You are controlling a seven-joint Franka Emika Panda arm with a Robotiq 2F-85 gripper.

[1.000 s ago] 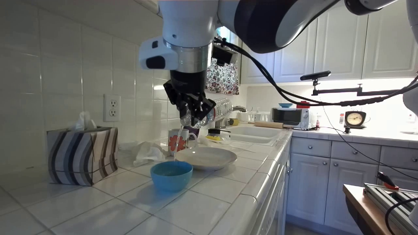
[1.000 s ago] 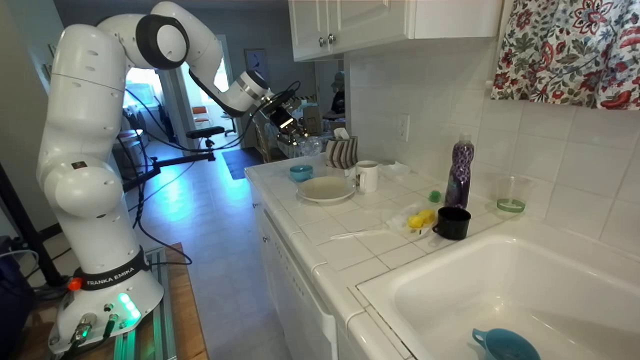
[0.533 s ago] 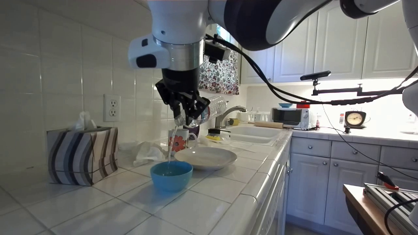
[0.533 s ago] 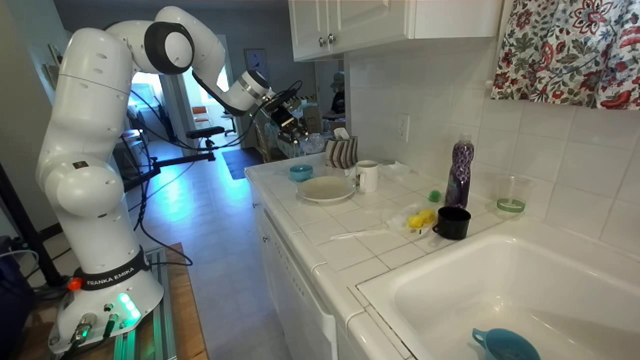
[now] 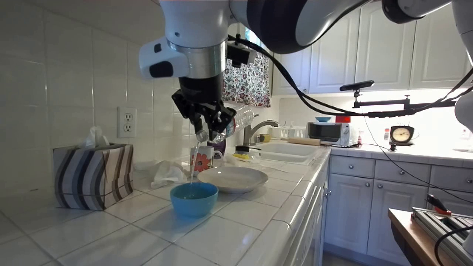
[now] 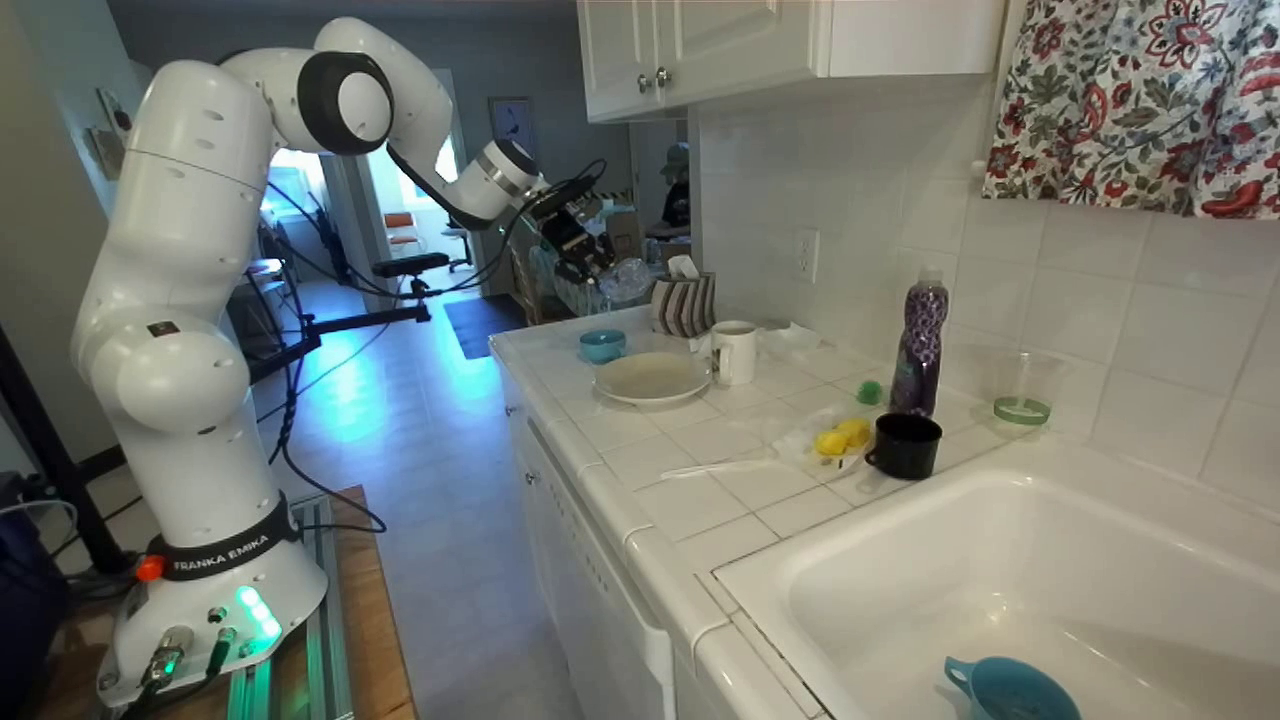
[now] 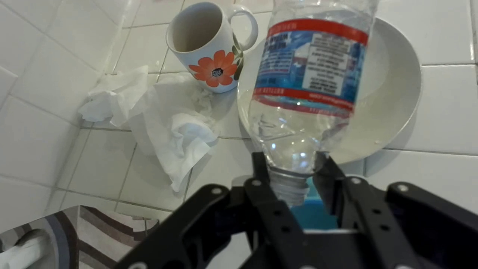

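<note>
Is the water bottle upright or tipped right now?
Tipped. The water bottle slants in the gripper, its mouth lower than its base, and a stream of water runs down to the blue bowl.

In your wrist view the top edge cut off the water bottle (image 7: pixel 304 106); fine print on its label (image 7: pixel 310 67) was too blurred to read; your gripper (image 7: pixel 291 164) hid most of the blue bowl (image 7: pixel 316 216); the lower left corner cropped the striped tissue box (image 7: pixel 97 235).

Black gripper (image 7: pixel 290 161), clear bottle (image 7: pixel 298 129), blue label (image 7: pixel 308 63) banded red. Bowl (image 5: pixel 194 203) beams blue! Plate (image 6: pixel 655 378) plain cream. Mug (image 7: pixel 194 48), white, flashes orange flower (image 7: pixel 216 71). Tissue box (image 5: pixel 94 177) runs navy, grey, brown stripes. Curtain (image 6: pixel 1140 100), white, sports red florals.
</note>
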